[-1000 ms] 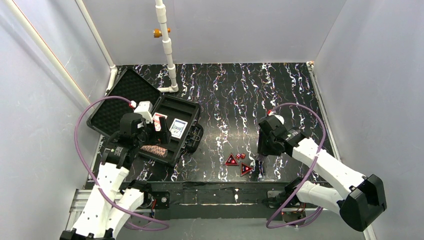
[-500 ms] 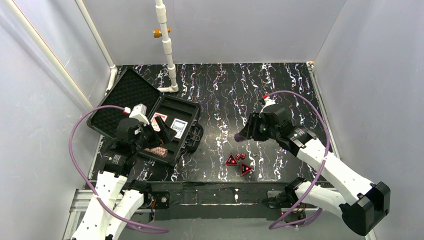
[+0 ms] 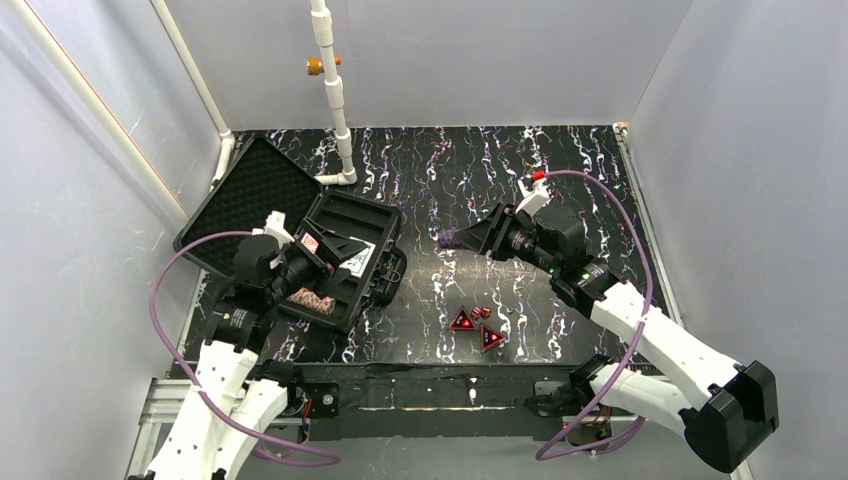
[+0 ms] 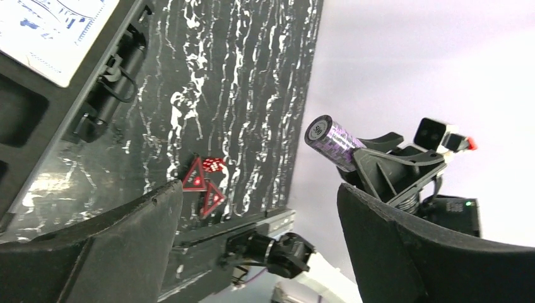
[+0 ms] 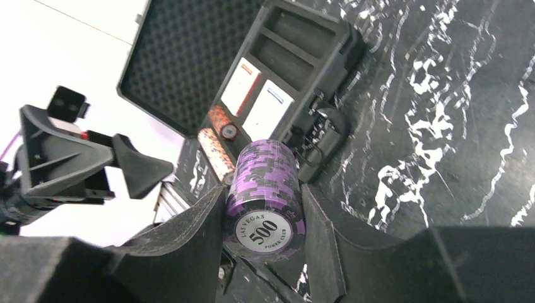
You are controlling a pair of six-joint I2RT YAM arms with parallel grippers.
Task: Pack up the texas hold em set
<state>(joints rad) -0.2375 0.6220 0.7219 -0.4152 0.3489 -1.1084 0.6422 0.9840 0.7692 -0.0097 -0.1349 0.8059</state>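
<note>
Case [image 3: 250, 195] foam lining dimpled, matt — table [image 3: 470, 170] glossy, marbled.

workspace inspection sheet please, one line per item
surface: black marbled table, no spills seen
job's things: case open at left, holding red deck, blue deck and two chip stacks; red triangles and dice loose on the table
clutter: nothing seen
grippers: left gripper open over the case; right gripper shut on purple chip stack, in the air
cables: purple cables loop at each arm, no snag seen
surroundings: white walls; white pipe at the back
</note>
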